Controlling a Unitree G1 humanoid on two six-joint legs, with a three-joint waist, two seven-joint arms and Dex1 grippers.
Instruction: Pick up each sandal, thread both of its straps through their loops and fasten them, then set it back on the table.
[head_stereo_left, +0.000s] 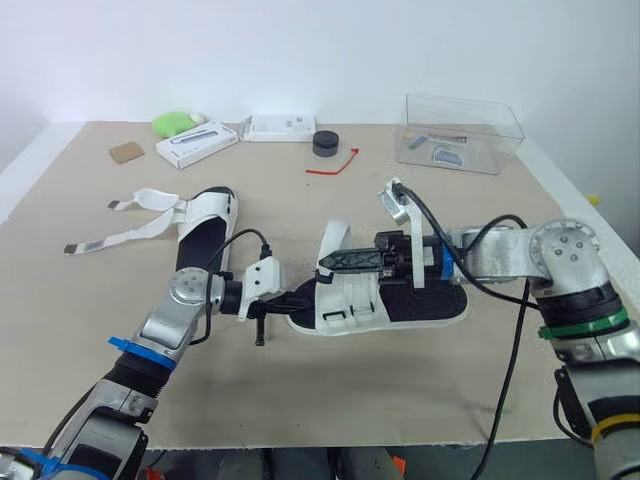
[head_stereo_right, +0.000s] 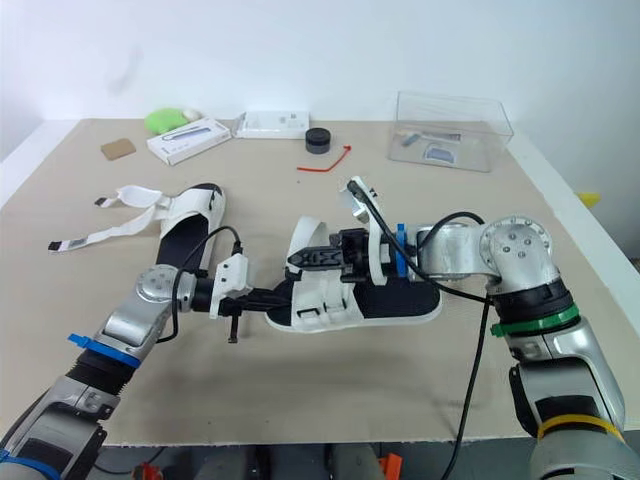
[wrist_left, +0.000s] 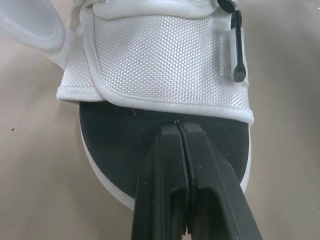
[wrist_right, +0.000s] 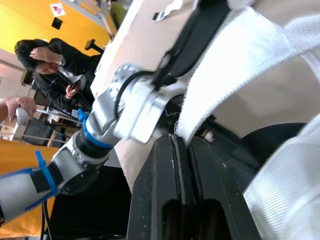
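White sandal (head_stereo_left: 352, 298) lies mid-frame. Left gripper (wrist_left: 178, 129), jaws closed and empty, touches its toe. Right gripper (wrist_right: 181, 141) pinches its strap (wrist_right: 225, 85). Second sandal (head_stereo_left: 205, 225) lies upper left.

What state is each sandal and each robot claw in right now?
near sandal: on table, raised strap unfastened
far sandal: flat on table, two straps undone
left gripper: shut, tip at near sandal's upper
right gripper: shut on raised strap
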